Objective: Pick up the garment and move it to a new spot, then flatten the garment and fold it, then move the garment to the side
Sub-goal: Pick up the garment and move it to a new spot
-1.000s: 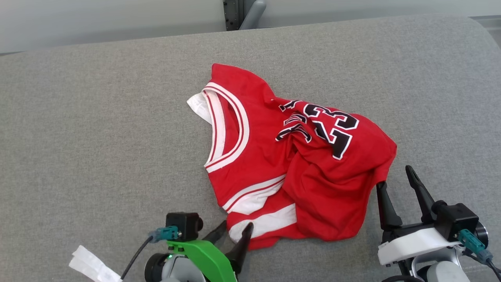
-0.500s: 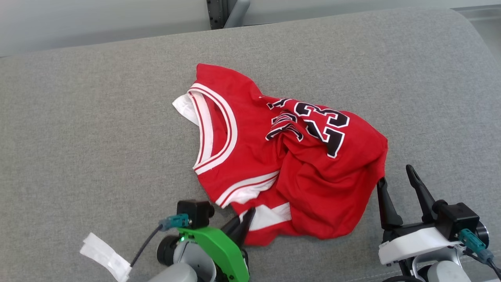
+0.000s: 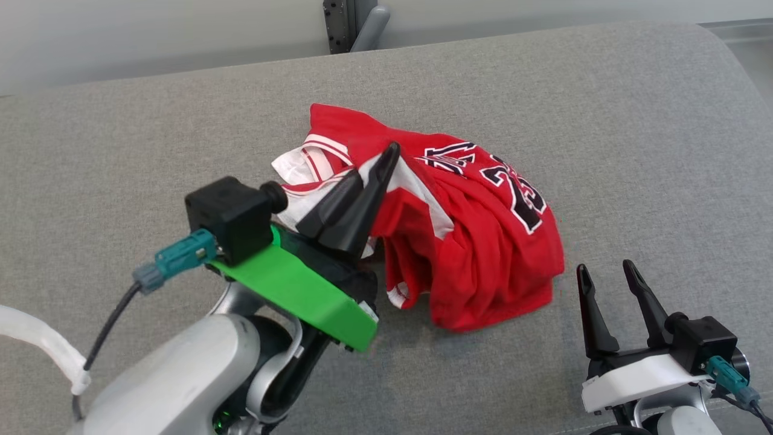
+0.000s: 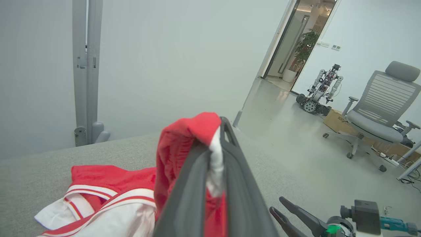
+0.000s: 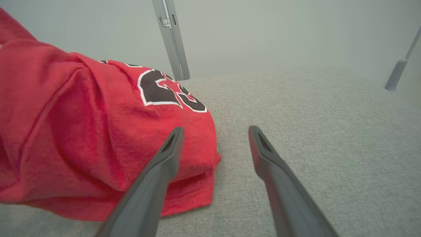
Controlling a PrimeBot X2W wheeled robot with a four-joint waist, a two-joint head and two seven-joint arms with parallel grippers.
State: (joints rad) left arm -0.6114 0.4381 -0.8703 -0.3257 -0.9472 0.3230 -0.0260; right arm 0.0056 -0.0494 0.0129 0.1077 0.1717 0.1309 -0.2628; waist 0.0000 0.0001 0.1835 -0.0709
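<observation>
Garment (image 3: 483, 254): red jersey with white trim, bunched mid-tabletop. You can read "23" on it in black figures edged white, creased; the lettering above it is folded and unreadable. The tabletop (image 3: 151, 139) is covered in grey cloth. Its far edge runs across the top of the head view and its far right corner rounds off. A grey post (image 3: 344, 24) stands just behind that edge. You have wide bare cloth to the left of the garment, to its right and on the near side. The left tool (image 3: 374, 162) has its fingers together, clamped on a red-and-white fold held up off the cloth. Its forearm rises from the lower left and its fingers angle up and away. The right tool (image 3: 604, 267) sits low at the lower right with its fingers apart and pointing away, just beside the garment's near right corner. Its left finger (image 5: 158, 171) is just clear of the red hem; they do not touch.
</observation>
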